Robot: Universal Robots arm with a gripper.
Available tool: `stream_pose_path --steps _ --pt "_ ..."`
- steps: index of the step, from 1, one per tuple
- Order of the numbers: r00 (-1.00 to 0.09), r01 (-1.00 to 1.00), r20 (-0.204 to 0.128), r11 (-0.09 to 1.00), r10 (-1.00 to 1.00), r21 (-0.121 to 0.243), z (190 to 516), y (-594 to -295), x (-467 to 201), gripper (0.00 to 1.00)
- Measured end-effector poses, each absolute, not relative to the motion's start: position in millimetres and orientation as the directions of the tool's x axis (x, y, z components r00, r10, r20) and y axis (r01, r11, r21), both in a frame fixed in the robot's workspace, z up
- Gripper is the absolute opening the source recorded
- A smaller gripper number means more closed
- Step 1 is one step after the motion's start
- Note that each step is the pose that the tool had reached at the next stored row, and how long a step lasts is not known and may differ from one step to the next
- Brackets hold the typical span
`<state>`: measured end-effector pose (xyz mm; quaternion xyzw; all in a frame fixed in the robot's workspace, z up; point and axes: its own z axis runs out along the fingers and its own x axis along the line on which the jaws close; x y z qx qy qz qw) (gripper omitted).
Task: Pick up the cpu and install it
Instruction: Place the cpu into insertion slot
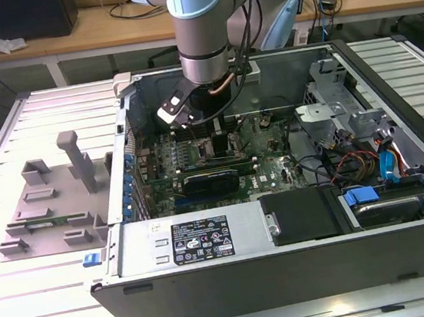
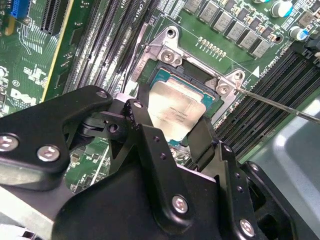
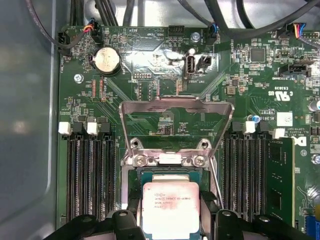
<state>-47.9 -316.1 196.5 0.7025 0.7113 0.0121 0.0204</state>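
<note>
Silver-grey on green: clamping cpu (image 2: 176, 102) by two opposite edges with gripper (image 2: 172, 122), holding it at socket frame (image 2: 165, 47). Squeezing between raised load plate (image 3: 175, 104), thin lever rod (image 2: 280, 106) and flanking memory slots (image 3: 90, 175); finding open room only upward through case (image 1: 288, 273).

Several lines of small dark print cross the silver metal top of the cpu (image 3: 171, 207). Fine white lettering marks the green motherboard (image 3: 150, 80) beside its connectors, and it carries a small white sticker (image 3: 284, 119). A black label (image 1: 200, 239) with white print and symbols sits on the silver power supply (image 1: 238, 215).
</note>
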Motion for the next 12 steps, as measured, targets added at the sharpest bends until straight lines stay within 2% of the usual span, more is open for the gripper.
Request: stream_pose_path --steps 12 --pt "0.006 0.999 -0.012 -0.006 1.000 0.046 194.1 -315.6 -48.0 0.55"
